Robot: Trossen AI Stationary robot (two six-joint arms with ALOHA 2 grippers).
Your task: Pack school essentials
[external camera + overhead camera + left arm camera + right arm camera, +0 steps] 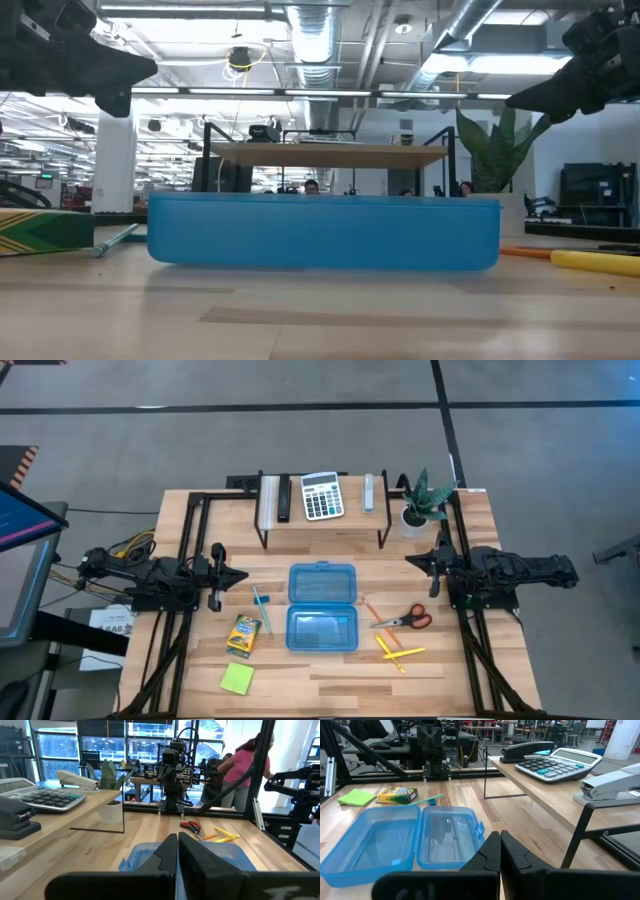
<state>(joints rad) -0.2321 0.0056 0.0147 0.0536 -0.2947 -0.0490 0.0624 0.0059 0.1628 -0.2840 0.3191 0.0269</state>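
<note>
Left end effector (243,574): fingers pressed together, empty, hovering.
Right end effector (410,561): pressed together, empty.
Open translucent blue plastic case (322,607): between both, ready for packing.
Red-handled scissors (404,620), yellow pencils (396,651): beneath right end effector.
Yellow-green crayon box (243,634), thin teal pen (261,609), lime-green sticky-note pad (237,678): beneath left.

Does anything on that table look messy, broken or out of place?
Nothing stands out. The blue case lies open and empty mid-table, with scissors, pencils, crayon box and sticky pad loose around it. Both grippers hang clear.
</note>
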